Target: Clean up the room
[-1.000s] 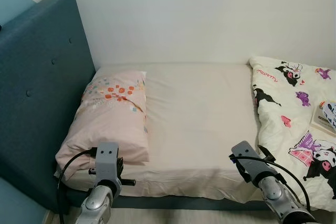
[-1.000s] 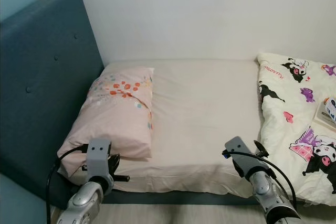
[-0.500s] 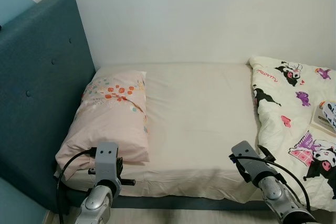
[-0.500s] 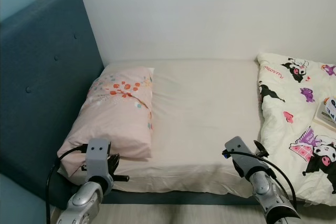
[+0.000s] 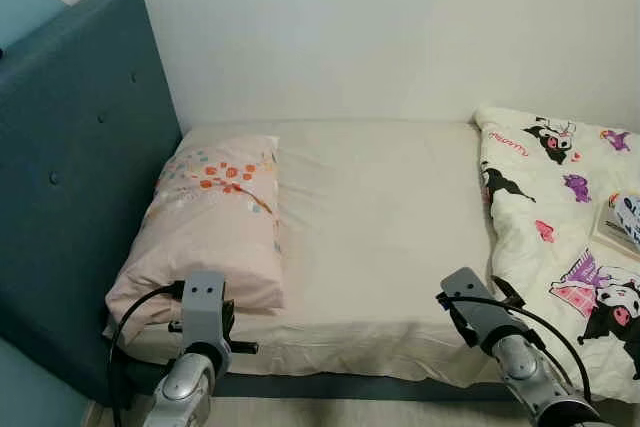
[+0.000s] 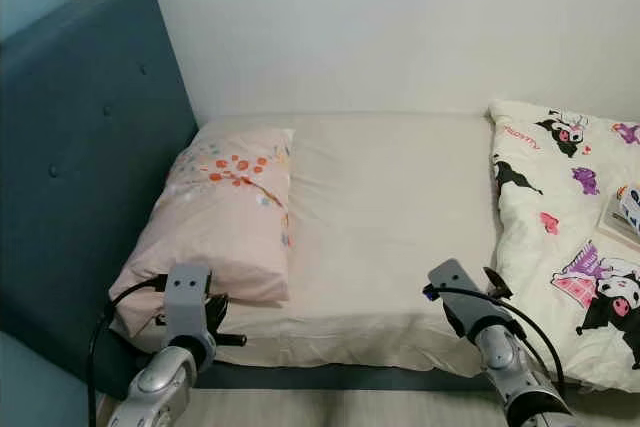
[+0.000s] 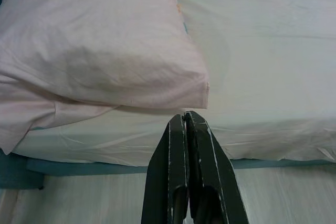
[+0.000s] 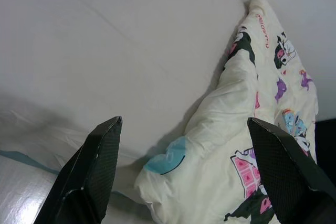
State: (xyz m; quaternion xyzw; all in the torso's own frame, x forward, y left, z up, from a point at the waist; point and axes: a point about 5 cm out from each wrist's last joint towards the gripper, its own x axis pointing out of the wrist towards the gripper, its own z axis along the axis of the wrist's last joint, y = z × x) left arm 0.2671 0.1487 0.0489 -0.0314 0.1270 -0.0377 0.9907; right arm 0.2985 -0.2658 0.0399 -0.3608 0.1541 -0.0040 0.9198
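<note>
At the bed's (image 5: 380,217) near edge, tidying looks barely begun: cartoon-print duvet (image 5: 560,217) bunched right, pillow (image 5: 205,222) left, left hand (image 7: 187,129) clenched empty, right hand (image 8: 184,177) spread.

This is a bedroom in a home. A bed (image 5: 380,237) with a cream sheet stands pushed against a plain white wall (image 5: 400,27). At the bed's left end rises a tall, teal, button-tufted headboard (image 5: 70,167). 1 pink pillow (image 5: 205,227) with a small flower print lies on the bed just beside the headboard. At the bed's right end lies a bunched white duvet (image 5: 560,227) printed with black-and-purple cartoon figures, and a book (image 5: 622,222) rests on top of it. Below the bed's near edge shows a strip of pale wood floor (image 7: 79,198).
</note>
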